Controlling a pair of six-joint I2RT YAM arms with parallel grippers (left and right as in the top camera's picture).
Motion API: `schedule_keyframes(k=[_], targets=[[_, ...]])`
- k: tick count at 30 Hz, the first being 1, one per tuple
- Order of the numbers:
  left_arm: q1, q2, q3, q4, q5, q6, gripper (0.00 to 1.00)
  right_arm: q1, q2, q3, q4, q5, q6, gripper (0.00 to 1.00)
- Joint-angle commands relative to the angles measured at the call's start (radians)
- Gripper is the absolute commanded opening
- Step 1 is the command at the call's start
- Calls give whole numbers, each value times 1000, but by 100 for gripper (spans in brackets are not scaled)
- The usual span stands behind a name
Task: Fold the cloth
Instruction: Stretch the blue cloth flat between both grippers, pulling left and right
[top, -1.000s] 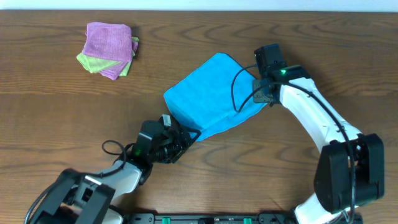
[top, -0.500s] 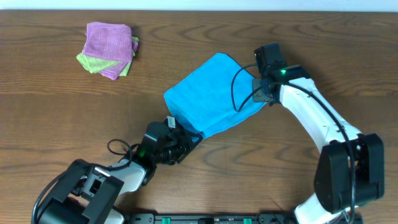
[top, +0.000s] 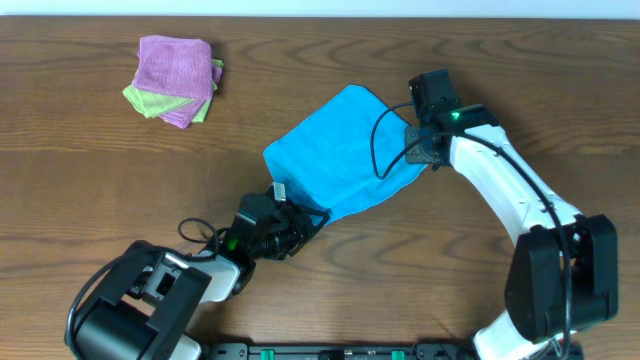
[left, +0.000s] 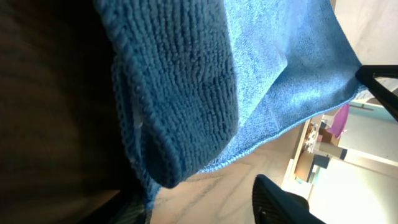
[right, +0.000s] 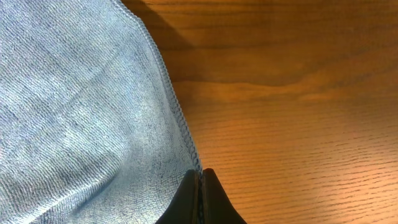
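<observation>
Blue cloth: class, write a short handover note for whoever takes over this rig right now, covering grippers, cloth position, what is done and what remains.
Right gripper: shut on the blue cloth at its right edge.
Left gripper: at the cloth's near corner, with cloth bunched against it; grip unclear.
The cloth is in the middle of the table, its right side held up off it.
Done: both arms are at cloth edges.
Left: carry the edges across, finish the fold, release.
</observation>
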Motion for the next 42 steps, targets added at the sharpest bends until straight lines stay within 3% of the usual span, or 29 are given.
schedule_keyframes(k=[1,12,22,29,32,38,42], targets=[[-4,60,-22,-42,-78,24,47,-8,-2,-5,1,-4,20,2],[-4,60,-21,-65,-114,94,35,-8,-2,-5,1,-3,20,2],[-4,60,-21,-90,-180,129,37,-8,-2,-5,1,-4,20,2],[-4,60,-21,-100,-205,154,26,-8,-2,-5,1,-6,20,1],[-4,60,-21,-112,-205,163,6,-8,-2,-5,1,-7,20,1],[-3,60,-21,-95,-195,177,6,-8,-2,-5,0,-7,19,1],[20,42,-11,-22,-77,224,6,-8,-3,-5,-15,-7,19,1]])
